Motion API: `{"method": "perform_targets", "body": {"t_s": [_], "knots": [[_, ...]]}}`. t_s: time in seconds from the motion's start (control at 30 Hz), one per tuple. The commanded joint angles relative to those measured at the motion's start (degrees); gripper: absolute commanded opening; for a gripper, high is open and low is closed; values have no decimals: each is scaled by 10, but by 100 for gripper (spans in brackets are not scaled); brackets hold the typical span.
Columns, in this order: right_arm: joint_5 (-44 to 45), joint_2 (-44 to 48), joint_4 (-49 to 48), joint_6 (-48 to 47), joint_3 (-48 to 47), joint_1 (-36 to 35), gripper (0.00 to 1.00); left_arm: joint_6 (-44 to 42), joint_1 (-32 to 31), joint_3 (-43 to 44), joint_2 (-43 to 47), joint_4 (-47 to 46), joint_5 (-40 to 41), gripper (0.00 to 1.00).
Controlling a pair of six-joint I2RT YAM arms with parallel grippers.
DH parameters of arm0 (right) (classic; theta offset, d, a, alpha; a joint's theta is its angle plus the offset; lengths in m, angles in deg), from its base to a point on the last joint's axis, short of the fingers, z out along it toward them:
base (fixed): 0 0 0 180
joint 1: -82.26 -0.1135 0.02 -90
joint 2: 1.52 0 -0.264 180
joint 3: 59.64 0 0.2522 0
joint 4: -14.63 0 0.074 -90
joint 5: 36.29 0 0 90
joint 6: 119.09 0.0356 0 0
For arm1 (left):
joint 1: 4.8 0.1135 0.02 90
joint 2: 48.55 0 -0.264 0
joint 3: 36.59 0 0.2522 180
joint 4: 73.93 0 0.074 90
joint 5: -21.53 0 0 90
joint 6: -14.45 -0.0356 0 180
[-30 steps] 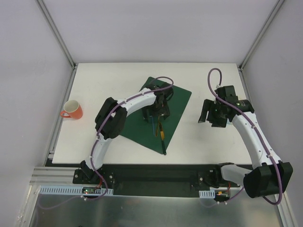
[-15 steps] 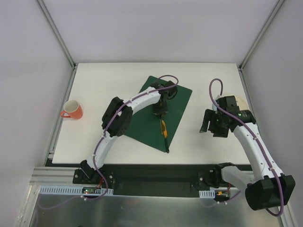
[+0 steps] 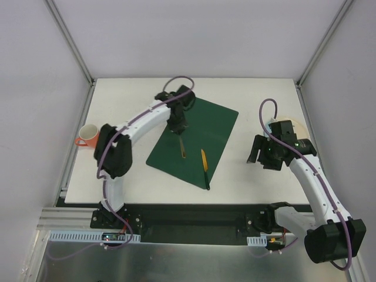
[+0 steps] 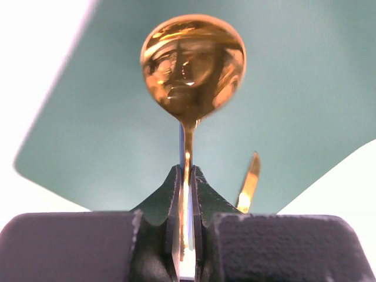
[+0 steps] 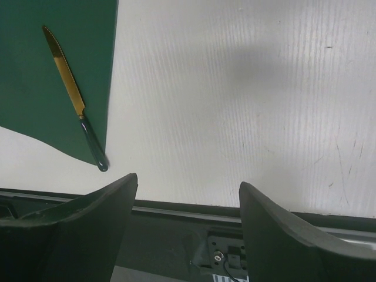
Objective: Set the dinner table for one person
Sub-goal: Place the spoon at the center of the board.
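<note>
Since the dinner table (image 3: 129, 100), a large plain white rectangular tabletop with a matte finish, is stiff, flat and fixed, it is not a thing to take hold of: it lies in front of both arm bases and spreads under everything else in view. I judge it hard enough that metal set down on it will neither sink nor tip.

On its middle lies a dark green rectangular placemat (image 3: 214, 120), turned at an angle. The left gripper (image 4: 187, 173) hangs over the mat's left part with its fingers pinched tight on the thin handle of a shiny gold metal spoon (image 4: 192, 61), whose bowl points away from the wrist. Whether the bowl touches the mat I cannot tell. The spoon looks light, smooth and likely slippery, so a grip on the flat handle suits it.

A gold-bladed knife with a dark handle (image 5: 66, 73) rests along the mat's right edge, its handle end sticking off the near edge. The right gripper (image 5: 188, 182) hovers above bare table right of the mat, fingers wide apart and holding nothing. An orange ceramic mug (image 3: 89, 136) stands at the far left edge
</note>
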Motion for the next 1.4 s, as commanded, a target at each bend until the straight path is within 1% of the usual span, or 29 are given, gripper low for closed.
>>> {"method": "perform_targets", "body": {"t_s": [0.0, 0.07, 0.1, 0.13, 0.2, 0.23, 0.33, 0.43, 0.6, 0.73, 0.87, 1.0, 1.23, 1.27, 1.3, 1.33, 1.37], "knots": [[-2, -18, -37, 11, 0, -3, 73, -16, 101, -60, 124, 26, 51, 0], [-4, -26, -46, 10, -3, -3, 73, -26, 136, -100, 160, 27, 46, 0], [-4, -29, -47, 10, -3, -3, 73, -38, 176, -114, 170, 27, 46, 0], [-4, -30, -50, 10, -5, -4, 73, -45, 192, -126, 188, 27, 45, 0], [-3, -35, -50, 11, -9, -3, 73, -67, 227, -155, 201, 26, 44, 0], [-4, -35, -50, 13, -9, -3, 73, -75, 257, -161, 208, 27, 45, 0], [-4, -34, -47, 17, -11, -3, 73, -106, 298, -174, 203, 23, 45, 0], [2, -32, -40, 18, -13, -3, 73, -131, 318, -180, 186, 13, 41, 0], [16, -23, -23, 20, -16, -4, 73, -146, 347, -211, 152, -22, 25, 0], [27, -16, -8, 20, -14, -4, 73, -155, 362, -218, 101, -32, 20, 0], [35, -8, 14, 23, -20, -4, 73, -163, 380, -202, 63, -37, 16, 0], [43, -3, 36, 20, -34, -4, 73, -170, 421, -181, 26, -38, 7, 0], [65, -16, 53, 7, -58, -4, 73, -196, 448, -141, 3, -38, 10, 0], [65, -21, 52, 3, -63, -4, 73, -199, 449, -140, 3, -38, 8, 2], [66, -30, 51, 3, -67, -4, 73, -202, 450, -137, 4, -38, 7, 9], [62, -37, 46, 2, -75, -4, 73, -205, 450, -136, 6, -38, 4, 19], [61, -44, 43, -1, -79, -4, 73, -205, 450, -136, 10, -39, 0, 35]]}}
